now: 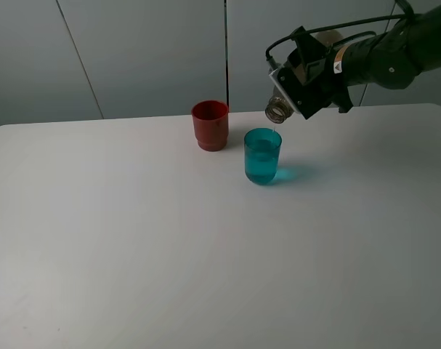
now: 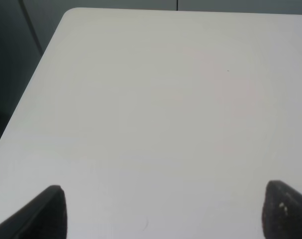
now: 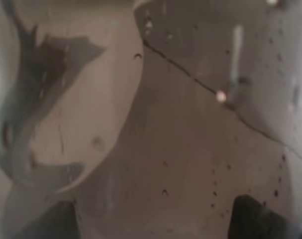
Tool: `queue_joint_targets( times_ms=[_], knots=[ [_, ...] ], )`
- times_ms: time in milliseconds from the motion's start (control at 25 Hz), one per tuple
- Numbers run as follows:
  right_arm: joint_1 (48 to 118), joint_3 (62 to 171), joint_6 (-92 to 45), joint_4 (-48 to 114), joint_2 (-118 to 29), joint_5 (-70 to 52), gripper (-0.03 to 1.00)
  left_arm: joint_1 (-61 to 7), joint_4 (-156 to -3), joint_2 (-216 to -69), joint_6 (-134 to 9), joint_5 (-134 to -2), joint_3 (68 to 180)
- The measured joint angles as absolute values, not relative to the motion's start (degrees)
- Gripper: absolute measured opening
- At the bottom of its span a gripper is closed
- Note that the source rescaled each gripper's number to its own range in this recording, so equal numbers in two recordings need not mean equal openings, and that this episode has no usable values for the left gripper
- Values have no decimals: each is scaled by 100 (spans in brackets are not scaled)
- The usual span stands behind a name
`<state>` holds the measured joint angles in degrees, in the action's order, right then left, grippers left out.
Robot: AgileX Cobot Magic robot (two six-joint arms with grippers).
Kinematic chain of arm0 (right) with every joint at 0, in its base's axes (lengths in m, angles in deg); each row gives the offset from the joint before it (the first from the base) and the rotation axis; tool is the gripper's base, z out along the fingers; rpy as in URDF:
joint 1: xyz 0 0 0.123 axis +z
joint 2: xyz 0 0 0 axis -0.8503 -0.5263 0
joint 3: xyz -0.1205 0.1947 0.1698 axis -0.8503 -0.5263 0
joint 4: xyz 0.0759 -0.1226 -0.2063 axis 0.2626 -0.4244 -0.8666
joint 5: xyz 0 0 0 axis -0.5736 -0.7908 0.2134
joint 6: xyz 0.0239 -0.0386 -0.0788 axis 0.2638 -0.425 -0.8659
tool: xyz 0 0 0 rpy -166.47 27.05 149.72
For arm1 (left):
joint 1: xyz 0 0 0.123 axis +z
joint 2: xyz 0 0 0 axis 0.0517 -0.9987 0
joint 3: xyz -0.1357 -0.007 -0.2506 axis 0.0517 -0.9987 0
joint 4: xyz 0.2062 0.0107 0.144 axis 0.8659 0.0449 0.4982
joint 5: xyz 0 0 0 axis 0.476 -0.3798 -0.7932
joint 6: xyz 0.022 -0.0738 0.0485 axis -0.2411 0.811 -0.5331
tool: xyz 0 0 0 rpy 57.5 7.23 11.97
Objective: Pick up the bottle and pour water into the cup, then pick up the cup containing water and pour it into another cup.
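Note:
The smoky brown bottle [image 1: 279,109] is tipped steeply downward, its open neck just above the far rim of the teal cup [image 1: 263,155]. That cup stands on the white table [image 1: 133,254] with water in it. My right gripper [image 1: 298,89] is shut on the bottle and comes in from the upper right. In the right wrist view the wet bottle wall [image 3: 190,124] fills the picture between the right gripper's [image 3: 160,221] dark fingertips. The red cup [image 1: 210,125] stands upright behind and to the left of the teal one. My left gripper [image 2: 165,214] hangs open over bare table.
The table's far edge runs just behind the red cup, with grey wall panels [image 1: 133,51] beyond it. The left wrist view shows a rounded table corner [image 2: 71,12] and a drop-off along that side.

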<state>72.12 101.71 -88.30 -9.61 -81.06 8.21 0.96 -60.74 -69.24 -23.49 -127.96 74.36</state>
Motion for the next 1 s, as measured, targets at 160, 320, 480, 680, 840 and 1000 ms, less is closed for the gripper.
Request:
queue_joint_targets(
  times_ms=[160,320,480,680,840,1000],
  knots=[
    [7212,10171,-8830,-961,-8106,821,1,96,-6074,-6924,-2349,-12796,7436],
    [7212,10171,-8638,-949,-8106,821,1,96,-6074,-6924,-2349,-12796,7436],
    [7212,10171,-7947,-949,-8106,821,1,96,-6074,-6924,-2349,-12796,7436],
    [7212,10171,-7082,-939,-8106,785,1,96,-6074,-6924,-2349,-12796,7436],
    [7212,10171,-6578,-939,-8106,691,1,96,-6074,-6924,-2349,-12796,7436],
    [7212,10171,-5924,-864,-8106,669,1,96,-6074,-6924,-2349,-12796,7436]
  ],
)
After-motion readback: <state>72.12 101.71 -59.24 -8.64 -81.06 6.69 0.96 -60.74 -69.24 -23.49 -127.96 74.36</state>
